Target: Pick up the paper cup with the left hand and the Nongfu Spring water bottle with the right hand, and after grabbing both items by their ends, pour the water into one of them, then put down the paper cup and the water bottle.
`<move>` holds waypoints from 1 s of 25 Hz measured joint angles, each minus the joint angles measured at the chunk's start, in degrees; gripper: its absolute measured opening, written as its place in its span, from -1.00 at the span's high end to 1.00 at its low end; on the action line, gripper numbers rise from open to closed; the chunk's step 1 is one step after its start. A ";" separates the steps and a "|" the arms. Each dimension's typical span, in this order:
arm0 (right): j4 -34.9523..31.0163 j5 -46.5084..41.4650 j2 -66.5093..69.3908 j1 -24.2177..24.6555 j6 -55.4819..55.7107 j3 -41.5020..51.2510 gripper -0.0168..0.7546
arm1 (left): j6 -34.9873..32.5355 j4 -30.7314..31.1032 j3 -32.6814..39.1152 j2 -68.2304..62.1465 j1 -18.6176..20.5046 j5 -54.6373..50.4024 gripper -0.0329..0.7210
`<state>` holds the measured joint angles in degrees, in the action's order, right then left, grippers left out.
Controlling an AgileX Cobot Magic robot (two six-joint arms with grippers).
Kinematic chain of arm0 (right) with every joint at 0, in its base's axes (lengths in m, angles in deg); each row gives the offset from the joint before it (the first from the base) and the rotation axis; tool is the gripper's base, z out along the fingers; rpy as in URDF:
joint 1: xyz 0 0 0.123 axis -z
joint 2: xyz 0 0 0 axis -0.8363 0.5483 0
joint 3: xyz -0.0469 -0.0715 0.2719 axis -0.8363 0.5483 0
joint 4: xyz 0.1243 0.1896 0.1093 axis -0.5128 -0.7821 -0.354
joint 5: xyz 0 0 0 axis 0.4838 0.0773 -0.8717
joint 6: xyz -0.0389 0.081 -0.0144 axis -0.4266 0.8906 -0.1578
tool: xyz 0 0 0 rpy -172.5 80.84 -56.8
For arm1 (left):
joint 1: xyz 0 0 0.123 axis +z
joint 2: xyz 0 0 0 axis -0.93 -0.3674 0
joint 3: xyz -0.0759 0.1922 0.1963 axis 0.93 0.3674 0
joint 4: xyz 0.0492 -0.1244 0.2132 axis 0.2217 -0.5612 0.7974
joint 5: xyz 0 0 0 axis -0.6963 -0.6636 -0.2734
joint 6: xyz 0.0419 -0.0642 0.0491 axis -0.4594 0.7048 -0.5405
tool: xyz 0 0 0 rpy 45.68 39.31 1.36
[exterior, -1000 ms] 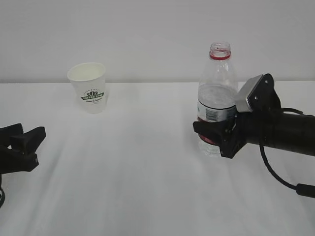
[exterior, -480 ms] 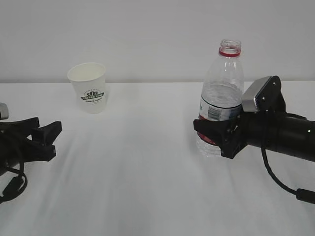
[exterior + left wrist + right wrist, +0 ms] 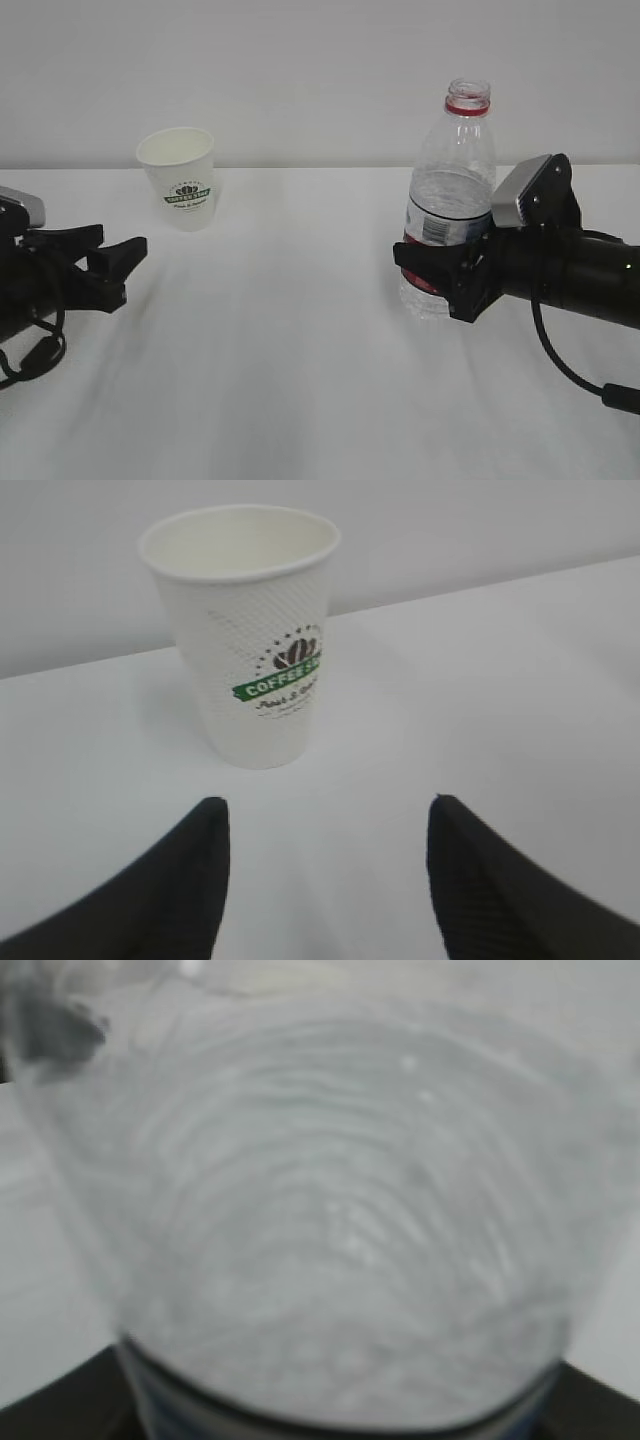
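Paper cup [image 3: 245,630]: upright on worktop [image 3: 300,350], long axis vertical, dead ahead of left pincer [image 3: 325,865], well apart; jaws spread, empty. Nongfu Spring water bottle [image 3: 447,200]: upright, clamped low on body in right pincer [image 3: 440,270].

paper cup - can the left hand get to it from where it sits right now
Probably yes. The paper cup stands upright on the table, straight ahead of the left hand, whose jaws are spread about as wide as the cup, with only bare tabletop between them. The bottle stands far to the right.
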<state>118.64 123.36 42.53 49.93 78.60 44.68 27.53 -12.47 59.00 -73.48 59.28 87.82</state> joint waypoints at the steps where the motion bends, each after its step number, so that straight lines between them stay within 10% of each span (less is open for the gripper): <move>1: 0.00 0.00 0.00 0.00 0.00 0.00 -0.23 | 0.90 2.53 -0.54 -0.25 2.09 0.00 -0.32; 10: 0.00 0.00 0.00 0.00 0.00 0.00 -0.23 | 16.27 33.03 -9.04 -0.47 21.25 -6.32 -0.32; 25: 0.00 0.00 -0.02 0.00 0.00 0.00 -0.23 | 24.52 49.72 -21.76 -7.18 23.66 -10.35 -0.31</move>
<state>118.64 123.36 42.50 49.93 78.60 44.68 52.05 37.25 37.24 -80.66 82.94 77.47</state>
